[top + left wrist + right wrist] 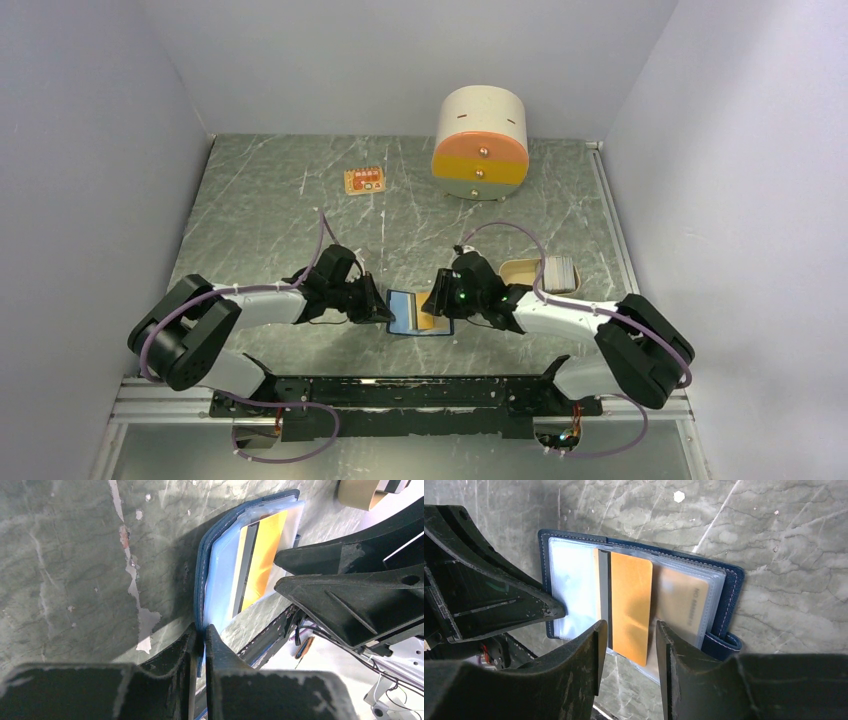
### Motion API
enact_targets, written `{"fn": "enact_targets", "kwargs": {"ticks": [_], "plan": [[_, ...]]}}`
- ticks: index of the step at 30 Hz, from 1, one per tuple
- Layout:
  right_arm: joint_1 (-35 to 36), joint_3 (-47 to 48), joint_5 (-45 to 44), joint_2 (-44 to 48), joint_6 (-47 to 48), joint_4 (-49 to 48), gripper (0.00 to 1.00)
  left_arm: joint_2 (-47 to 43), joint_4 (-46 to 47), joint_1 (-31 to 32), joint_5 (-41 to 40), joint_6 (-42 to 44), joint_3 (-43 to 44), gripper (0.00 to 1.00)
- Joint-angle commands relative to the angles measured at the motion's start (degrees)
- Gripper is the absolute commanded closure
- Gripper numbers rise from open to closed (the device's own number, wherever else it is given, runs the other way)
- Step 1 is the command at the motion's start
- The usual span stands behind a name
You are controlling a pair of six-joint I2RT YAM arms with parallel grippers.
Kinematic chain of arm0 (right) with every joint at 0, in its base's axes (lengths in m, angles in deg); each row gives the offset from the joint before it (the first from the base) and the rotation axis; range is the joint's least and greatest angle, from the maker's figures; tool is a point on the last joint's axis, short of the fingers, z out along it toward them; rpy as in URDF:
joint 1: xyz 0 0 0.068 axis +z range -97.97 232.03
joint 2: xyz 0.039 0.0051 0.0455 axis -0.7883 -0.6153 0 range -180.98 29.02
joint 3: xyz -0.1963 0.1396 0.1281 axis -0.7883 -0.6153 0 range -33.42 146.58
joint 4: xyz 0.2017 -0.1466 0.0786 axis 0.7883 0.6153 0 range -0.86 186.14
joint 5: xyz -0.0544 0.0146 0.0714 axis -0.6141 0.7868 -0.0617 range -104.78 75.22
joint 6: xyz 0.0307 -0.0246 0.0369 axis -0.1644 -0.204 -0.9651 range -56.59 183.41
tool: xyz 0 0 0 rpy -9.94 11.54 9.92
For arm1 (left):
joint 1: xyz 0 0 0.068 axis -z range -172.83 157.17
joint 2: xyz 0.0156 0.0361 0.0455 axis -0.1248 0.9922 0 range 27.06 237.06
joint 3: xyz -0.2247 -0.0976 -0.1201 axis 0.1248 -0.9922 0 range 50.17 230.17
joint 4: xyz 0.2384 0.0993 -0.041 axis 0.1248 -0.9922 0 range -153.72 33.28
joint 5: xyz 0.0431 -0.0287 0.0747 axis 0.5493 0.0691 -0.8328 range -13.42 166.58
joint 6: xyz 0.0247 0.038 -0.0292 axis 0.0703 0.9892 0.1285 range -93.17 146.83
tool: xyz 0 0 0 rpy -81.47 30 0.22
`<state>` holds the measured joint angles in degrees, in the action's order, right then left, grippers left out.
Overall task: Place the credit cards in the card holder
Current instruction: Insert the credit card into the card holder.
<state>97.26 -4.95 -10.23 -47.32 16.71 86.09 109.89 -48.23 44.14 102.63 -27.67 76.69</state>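
The navy card holder lies open near the table's front edge, its clear sleeves up. My left gripper is shut on the holder's left edge and pins it. An orange-tan credit card sits partly in a clear sleeve, its right long side sticking out. My right gripper is open, its jaws flanking that card's long sides without touching it. A beige card is inside a sleeve further right. In the top view the right gripper is over the holder's right half.
A tan tray with a stack of cards lies behind the right arm. A small orange tag lies at the back left. A cream-and-orange round drawer unit stands at the back. Walls close in both sides.
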Motion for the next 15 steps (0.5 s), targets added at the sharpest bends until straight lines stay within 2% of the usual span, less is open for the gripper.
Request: {"fn": "enact_targets", "kwargs": {"ticks": [1, 15], "plan": [[0.2, -1.8, -1.5, -0.6, 1.6, 2.8, 0.55, 0.6, 1.1, 0.4, 0.0, 0.1, 0.9, 0.87], [3.3, -1.8, 4.5, -7.6, 0.1, -11.0, 0.59, 0.0, 2.4, 1.7, 0.8, -0.1, 1.6, 0.8]]}}
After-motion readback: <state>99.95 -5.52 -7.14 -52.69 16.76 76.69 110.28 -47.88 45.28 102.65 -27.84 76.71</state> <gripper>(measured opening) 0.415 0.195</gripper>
